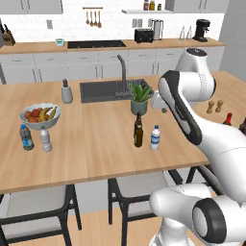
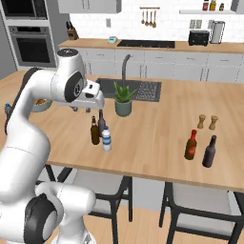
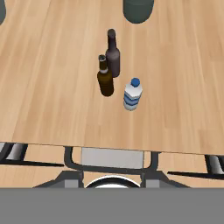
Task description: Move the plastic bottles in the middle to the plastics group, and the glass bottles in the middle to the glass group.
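Observation:
Mid-counter stand a clear water bottle (image 1: 155, 138) (image 2: 106, 139) (image 3: 132, 95) with a bright blue label, an amber glass bottle (image 1: 138, 130) (image 2: 95, 131) (image 3: 105, 78) and a darker maroon bottle (image 2: 101, 121) (image 3: 113, 54) behind it. The plastics group (image 1: 26, 137), two small clear bottles, is at the far left. The glass group, a red-capped brown bottle (image 2: 191, 145) and a near-black one (image 2: 209, 151), is at the right. My gripper (image 2: 80, 109) hovers above and behind the middle bottles, open and holding nothing.
A potted plant (image 1: 140, 100) stands just behind the middle bottles, by the sink (image 1: 103, 90). A fruit bowl (image 1: 40, 115) sits near the plastics group. Two wooden shakers (image 2: 207, 122) stand behind the glass group. Chairs (image 1: 139, 190) are tucked under the counter's front edge.

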